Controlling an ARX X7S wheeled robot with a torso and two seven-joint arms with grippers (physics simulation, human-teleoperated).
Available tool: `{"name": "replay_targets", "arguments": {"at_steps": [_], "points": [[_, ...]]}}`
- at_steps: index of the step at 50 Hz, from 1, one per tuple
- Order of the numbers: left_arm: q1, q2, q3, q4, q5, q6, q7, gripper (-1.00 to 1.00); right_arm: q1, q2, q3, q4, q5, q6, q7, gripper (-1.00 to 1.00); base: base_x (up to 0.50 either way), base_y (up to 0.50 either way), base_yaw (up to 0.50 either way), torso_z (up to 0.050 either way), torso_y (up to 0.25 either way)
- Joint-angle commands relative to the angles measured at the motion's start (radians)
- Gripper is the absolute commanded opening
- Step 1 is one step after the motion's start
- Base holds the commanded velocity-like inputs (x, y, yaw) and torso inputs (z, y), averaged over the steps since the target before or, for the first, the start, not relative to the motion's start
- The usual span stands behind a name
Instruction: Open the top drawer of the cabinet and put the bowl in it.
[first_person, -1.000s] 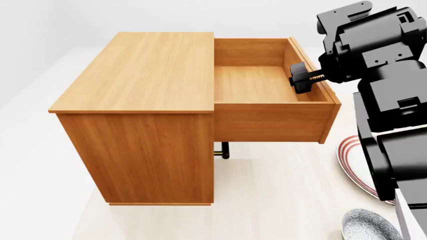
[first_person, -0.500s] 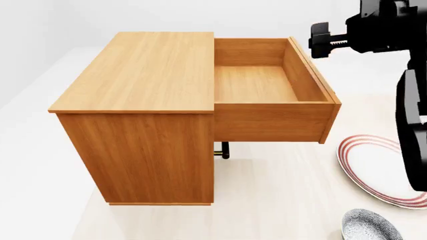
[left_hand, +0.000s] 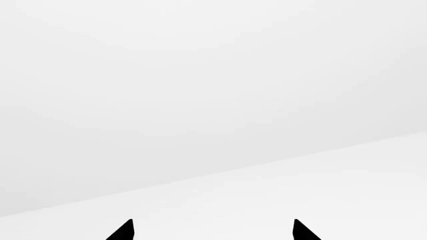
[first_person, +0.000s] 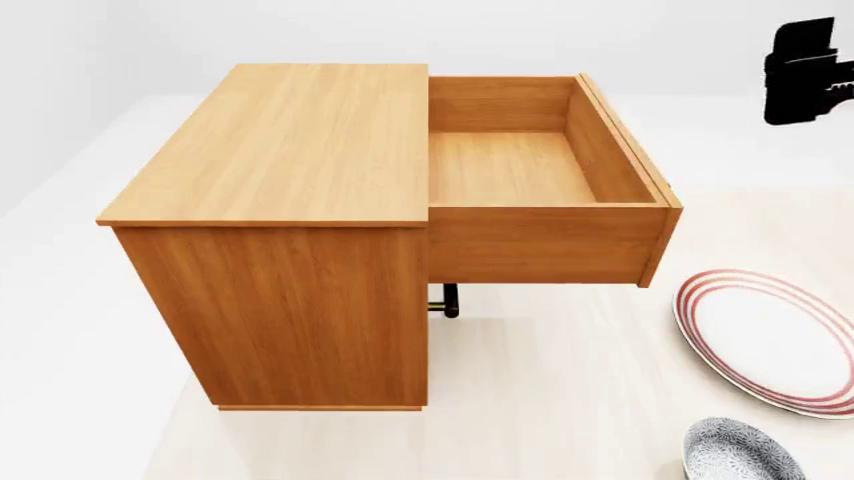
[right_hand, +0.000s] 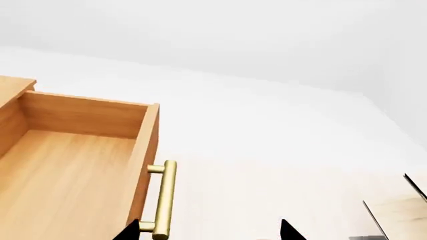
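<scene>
The cabinet (first_person: 287, 150) stands at the left in the head view. Its top drawer (first_person: 514, 165) is pulled far out to the right and is empty. The drawer's brass bar handle (right_hand: 163, 200) shows in the right wrist view beside the drawer's front wall. The bowl (first_person: 741, 455), grey-blue speckled, sits on the floor at the bottom right, partly cut by the frame edge. My right gripper (right_hand: 210, 232) is open and empty, well away from the handle and not touching it. Only a black part of the right arm (first_person: 807, 70) shows at the head view's top right. My left gripper (left_hand: 213, 232) is open and faces bare white ground.
A flat white plate with red rings (first_person: 774, 340) lies on the floor right of the drawer front, above the bowl. A lower drawer's handle (first_person: 445, 300) pokes out under the open drawer. A pale wooden piece with dark edges (right_hand: 397, 210) shows in the right wrist view.
My right arm has lifted out of the drawer and swung up and to the right, to the edge of the head view. The plate is now uncovered. The drawer has not moved.
</scene>
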Motion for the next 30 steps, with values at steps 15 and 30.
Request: {"name": "replay_targets", "arguments": {"at_steps": [15,30], "points": [[0.006,0.004,-0.006,0.0,-0.002,0.026,-0.02,1.0,-0.279,0.709,-0.228,-0.257,0.776,-0.042,0.19,1.0,0.0,0.0,0.0,0.0,0.0],[0.001,-0.001,-0.015,0.0,-0.003,0.017,0.001,1.0,-0.44,0.709,-0.376,-0.32,0.598,-0.281,0.004,1.0,0.0,0.0,0.0,0.0,0.0]]}}
